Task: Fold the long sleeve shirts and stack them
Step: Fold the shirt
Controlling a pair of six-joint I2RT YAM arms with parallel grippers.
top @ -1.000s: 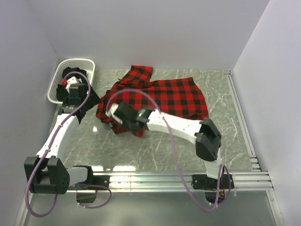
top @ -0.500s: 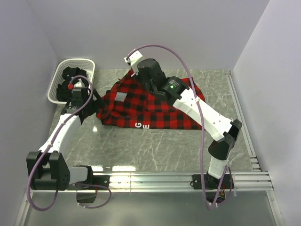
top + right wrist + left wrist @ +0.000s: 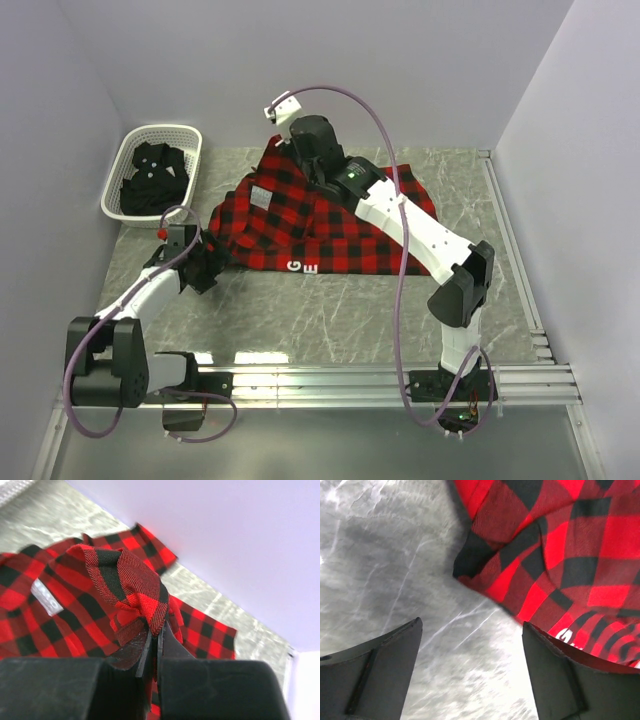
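Two shirts were in play. The flannel shirt (image 3: 290, 225), checked red and black, lay rumpled across the middle and far part of the worktop (image 3: 330, 310). The black shirt (image 3: 150, 185) sat bunched in the white basket (image 3: 165, 131) at the far left corner.

The right fingers (image 3: 167, 652) were pinched shut on a gathered fold of the flannel and held it raised above the rest of the cloth, near the back wall. The left fingers (image 3: 380, 670) stood wide apart with nothing between them. They hung low over bare worktop just beside the flannel's near-left edge, not touching it.

The step in hand looked like spreading the flannel flat before any fold. To do that well, the left fingers would need to slide under the nearest corner and close on every layer there, not just a loose flap. The two arms should then draw apart evenly so the cloth tightens without twisting. The raised pinch was thick and bunched, so it might slip or drag hidden layers with it; a slow pull would be the safer course.
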